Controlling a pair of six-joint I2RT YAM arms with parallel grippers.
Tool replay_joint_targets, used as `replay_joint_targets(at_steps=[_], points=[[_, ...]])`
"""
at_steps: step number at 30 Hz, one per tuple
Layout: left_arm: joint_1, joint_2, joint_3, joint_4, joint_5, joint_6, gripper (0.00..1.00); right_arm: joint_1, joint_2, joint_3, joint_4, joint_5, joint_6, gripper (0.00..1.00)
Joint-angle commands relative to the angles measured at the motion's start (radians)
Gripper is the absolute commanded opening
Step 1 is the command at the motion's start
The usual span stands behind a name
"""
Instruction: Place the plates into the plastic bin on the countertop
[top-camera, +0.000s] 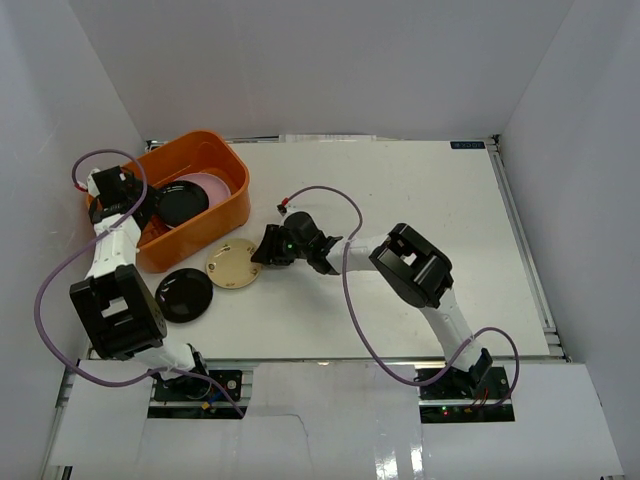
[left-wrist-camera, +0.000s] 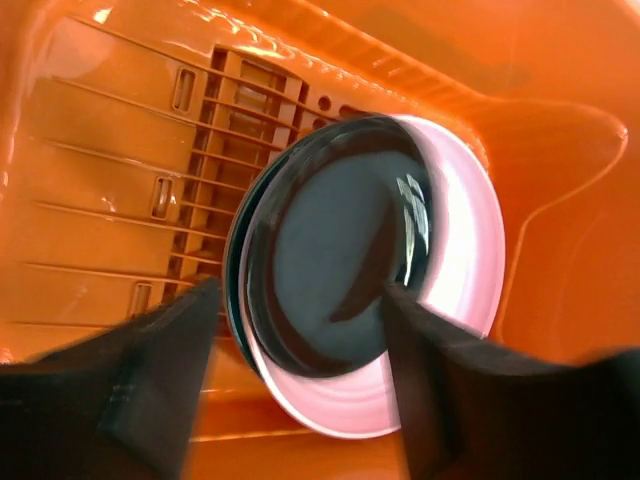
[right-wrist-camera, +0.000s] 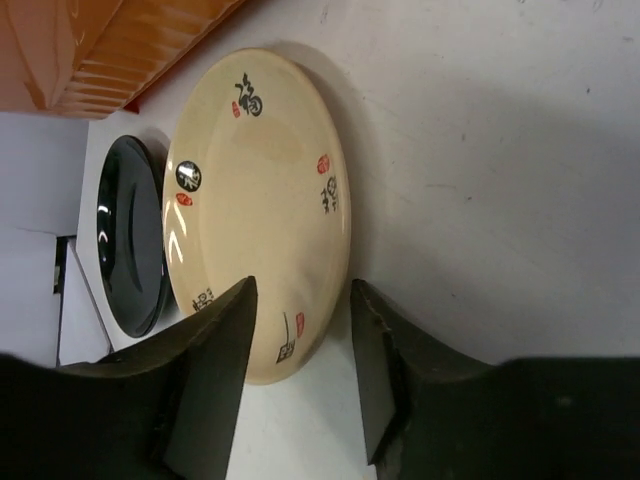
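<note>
The orange plastic bin (top-camera: 215, 205) stands at the back left of the white countertop (top-camera: 420, 220). Inside it a black plate (top-camera: 182, 203) lies on a pink plate (top-camera: 222, 187); both show in the left wrist view, black (left-wrist-camera: 330, 250) on pink (left-wrist-camera: 465, 250). My left gripper (top-camera: 140, 208) hangs open and empty over them (left-wrist-camera: 300, 295). A cream plate (top-camera: 233, 263) with red and black marks and a second black plate (top-camera: 184, 295) lie on the countertop in front of the bin. My right gripper (top-camera: 260, 252) is open, its jaws either side of the cream plate's (right-wrist-camera: 260, 190) near rim (right-wrist-camera: 300, 295).
The bin's slotted floor (left-wrist-camera: 130, 200) is bare to the left of the stacked plates. The bin wall (right-wrist-camera: 110, 50) and the second black plate (right-wrist-camera: 130, 240) lie just beyond the cream plate. White walls enclose the countertop.
</note>
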Motion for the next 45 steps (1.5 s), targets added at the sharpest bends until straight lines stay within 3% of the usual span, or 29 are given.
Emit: replay_joint_targets(at_steps=[1,2,5,7,13,18,23,28,31,34,41,44,45], points=[[0.004,-0.029,0.041,-0.001,0.031,0.019,0.79,0.003,0.051,0.028,-0.039,0.043,0.039,0.46],[0.003,-0.04,0.041,0.003,0.079,0.019,0.88,0.0,0.06,0.036,-0.044,0.045,0.045,0.43],[-0.014,-0.122,0.034,0.013,0.133,0.023,0.98,0.002,0.043,0.018,-0.041,0.06,0.051,0.22],[-0.034,-0.185,0.021,0.013,0.145,0.049,0.98,0.0,0.011,-0.025,-0.019,0.077,0.049,0.1],[-0.167,-0.475,-0.104,-0.027,0.179,0.1,0.97,-0.004,-0.248,-0.307,0.094,0.15,-0.006,0.08],[-0.252,-0.671,-0.253,-0.13,0.314,0.137,0.87,-0.009,-0.524,-0.496,0.116,0.167,-0.085,0.08],[-0.281,-0.719,-0.374,-0.191,0.612,0.174,0.84,-0.023,-0.661,-0.528,0.041,0.131,-0.15,0.08],[-0.303,-0.673,-0.42,-0.216,0.607,0.25,0.84,-0.034,-0.679,-0.492,0.024,0.072,-0.156,0.08],[-0.312,-0.649,-0.44,-0.201,0.631,0.255,0.76,-0.04,-0.673,-0.467,0.024,0.032,-0.156,0.08],[-0.324,-0.636,-0.47,-0.156,0.625,0.24,0.43,-0.038,-0.669,-0.455,0.025,0.003,-0.15,0.08],[-0.335,-0.6,-0.474,-0.122,0.661,0.232,0.41,-0.044,-0.669,-0.432,0.025,-0.035,-0.144,0.08],[-0.335,-0.604,-0.464,-0.112,0.661,0.209,0.11,-0.052,-0.667,-0.423,0.028,-0.067,-0.133,0.08],[-0.336,-0.613,-0.447,-0.107,0.656,0.198,0.04,-0.055,-0.669,-0.423,0.028,-0.077,-0.132,0.14]])
